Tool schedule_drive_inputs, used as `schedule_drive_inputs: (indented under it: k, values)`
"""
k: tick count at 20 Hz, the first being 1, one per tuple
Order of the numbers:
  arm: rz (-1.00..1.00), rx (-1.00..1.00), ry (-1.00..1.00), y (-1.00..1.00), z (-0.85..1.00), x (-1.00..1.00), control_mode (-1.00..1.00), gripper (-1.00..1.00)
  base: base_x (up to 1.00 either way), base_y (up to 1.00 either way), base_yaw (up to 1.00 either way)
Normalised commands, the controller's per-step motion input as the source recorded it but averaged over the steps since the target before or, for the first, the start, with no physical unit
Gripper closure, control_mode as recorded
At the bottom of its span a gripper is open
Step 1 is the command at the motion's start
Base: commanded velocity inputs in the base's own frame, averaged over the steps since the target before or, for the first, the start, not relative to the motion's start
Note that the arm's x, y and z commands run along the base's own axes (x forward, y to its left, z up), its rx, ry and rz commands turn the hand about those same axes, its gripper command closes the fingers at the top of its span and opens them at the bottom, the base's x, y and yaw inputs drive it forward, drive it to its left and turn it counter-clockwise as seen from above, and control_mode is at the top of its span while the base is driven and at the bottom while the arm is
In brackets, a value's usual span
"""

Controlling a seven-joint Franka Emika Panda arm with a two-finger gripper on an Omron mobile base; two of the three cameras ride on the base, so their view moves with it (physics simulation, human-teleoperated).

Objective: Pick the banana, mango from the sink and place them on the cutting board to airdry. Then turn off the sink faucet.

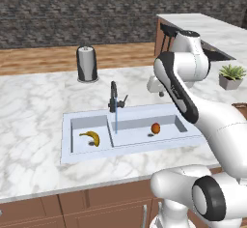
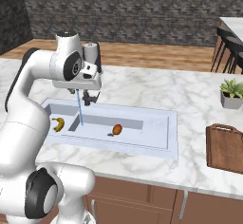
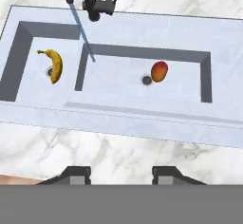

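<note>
While the tap runs, the gripper [image 3: 121,173] hangs high over the near sink edge with nothing between its jaws; they look drawn in to their narrow setting, empty.

Banana [image 3: 53,64]: small, curved, yellow with dark brownish tips, lying in the smaller compartment of the sink [image 3: 118,114], over that basin's drain. From the hand camera it sits at about 10 o'clock.

Mango [image 3: 159,71]: small, rounded, orange-red, shorter than the banana. It lies in the larger compartment, just beside the round drain [image 3: 146,79], at roughly 1 o'clock from the hand camera.

Sink faucet [image 1: 114,97]: slim dark upright tap with a small side lever, at 12 o'clock behind the divider. A thin blue water stream [image 1: 116,121] falls into the larger basin near the divider.

Cutting board [image 2: 225,147]: dark brown wood with raised rim, on the marble counter well right of the sink, at 3 o'clock in the right base view. Nothing on it.
</note>
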Motion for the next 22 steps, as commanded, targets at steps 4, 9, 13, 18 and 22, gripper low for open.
schedule_drive_inputs:
  k: [4, 9, 13, 18, 22]
  values:
    - [0.0, 0.0, 0.0, 0.0, -0.01, -0.01, -1.0, -1.0, 0.0, 0.0, 0.0]
    - [-0.02, 0.03, 0.0, -0.01, -0.19, -0.07, -1.0, -1.0, 0.0, 0.0, 0.0]
    - [-0.02, 0.01, 0.0, -0.08, -0.16, -0.1, -1.0, -1.0, 0.0, 0.0, 0.0]
    - [0.0, 0.0, -0.05, -0.14, -0.25, -0.02, -1.0, -1.0, 0.0, 0.0, 0.0]
    - [0.0, 0.0, 0.0, -0.29, -0.26, 0.0, -1.0, -1.0, 0.0, 0.0, 0.0]
